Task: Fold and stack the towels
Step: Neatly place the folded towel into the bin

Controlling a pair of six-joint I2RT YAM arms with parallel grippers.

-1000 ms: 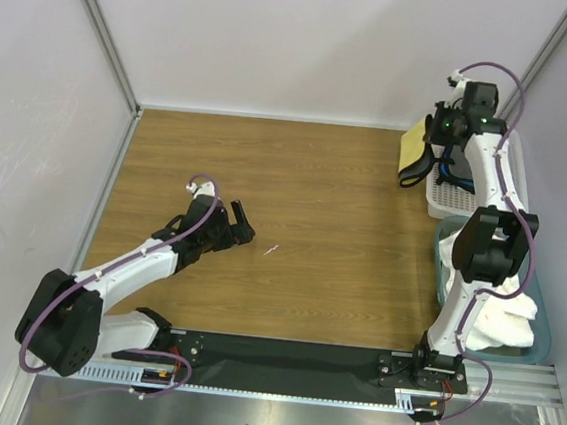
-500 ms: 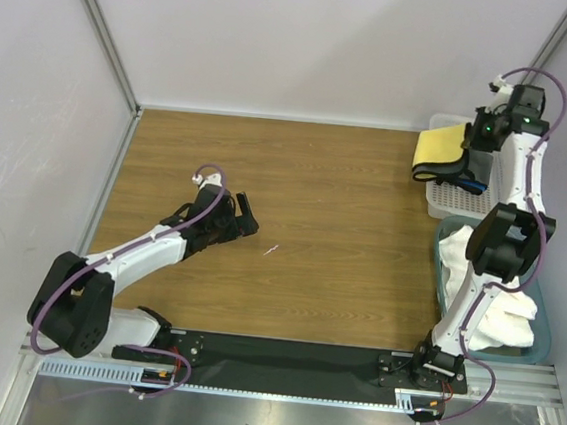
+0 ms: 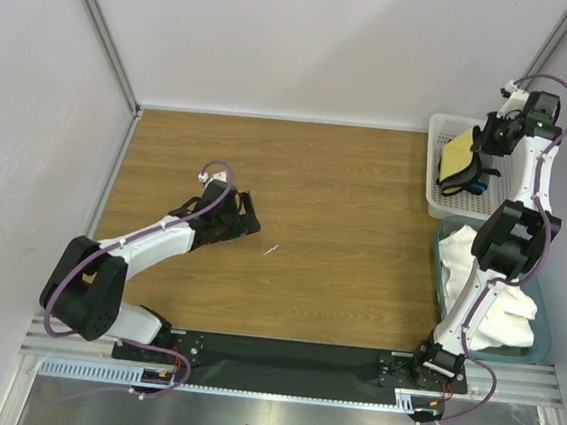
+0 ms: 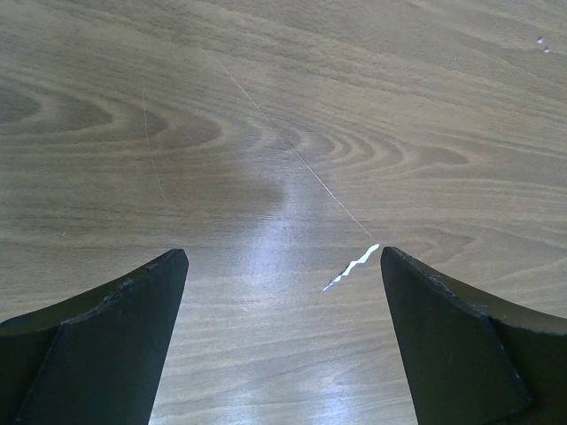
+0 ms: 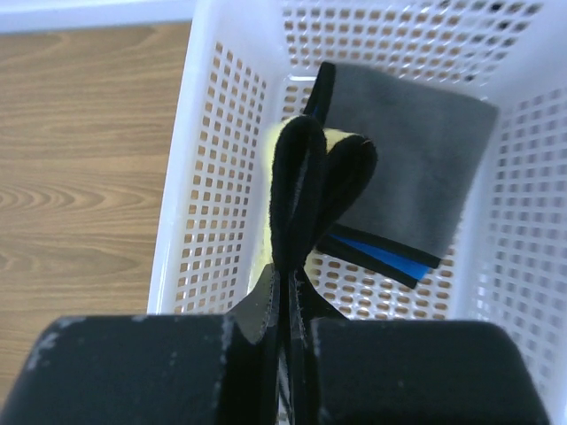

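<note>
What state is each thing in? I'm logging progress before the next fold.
yellow towel: pinched in right gripper, hanging over basket.
grey towel: lying flat in basket.
white towel: crumpled in bin.
left gripper: open, empty, above table.
right gripper: shut on yellow towel.

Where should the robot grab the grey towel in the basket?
The grey towel lies flat inside the white basket, whose walls block any sideways approach. It is probably best to come straight down and pinch its blue-edged end, where layered edges show.
</note>
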